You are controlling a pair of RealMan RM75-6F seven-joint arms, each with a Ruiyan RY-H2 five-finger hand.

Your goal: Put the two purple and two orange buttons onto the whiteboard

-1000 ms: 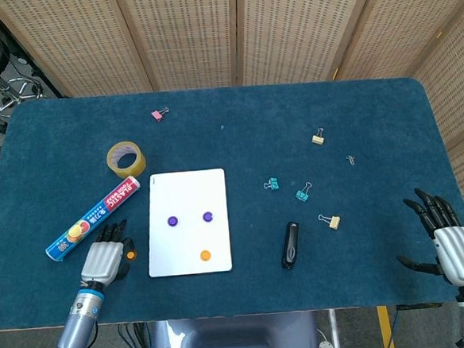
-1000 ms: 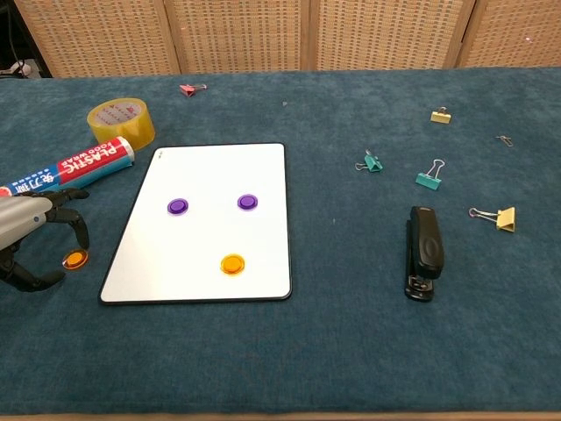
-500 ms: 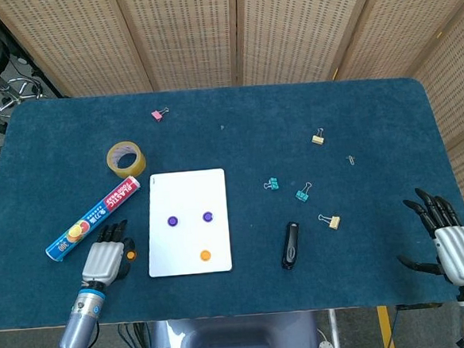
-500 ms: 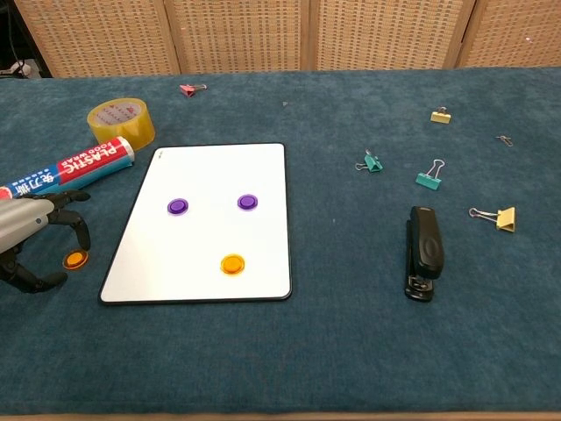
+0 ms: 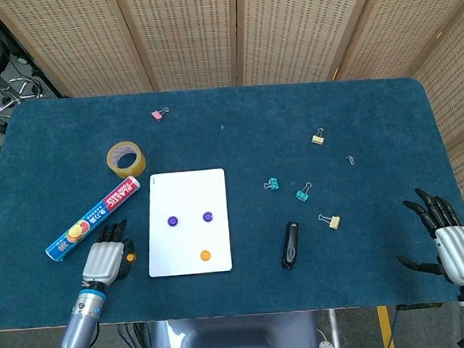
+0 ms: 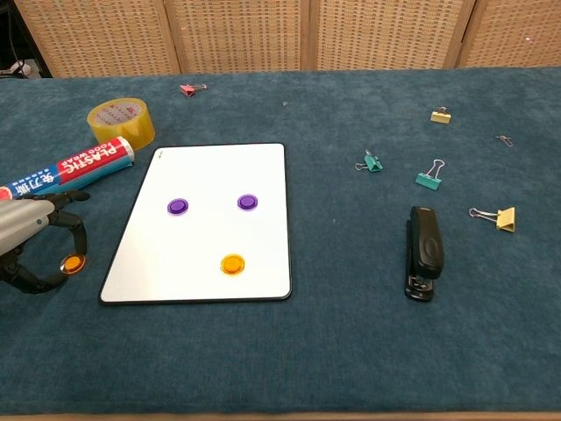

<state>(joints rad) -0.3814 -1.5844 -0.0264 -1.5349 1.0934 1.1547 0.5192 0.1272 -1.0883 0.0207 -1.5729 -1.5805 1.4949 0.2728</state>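
Since the earlier frame, the left hand (image 6: 31, 241) has closed slightly, fingers curled over the loose orange button (image 6: 71, 263); it is held between the fingertips. Only the head view shows the right hand (image 5: 448, 238), spread and empty.

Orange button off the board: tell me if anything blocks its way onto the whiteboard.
Nothing visible does. The orange button is held between the left hand's fingertips, beside the whiteboard, with bare cloth between them.
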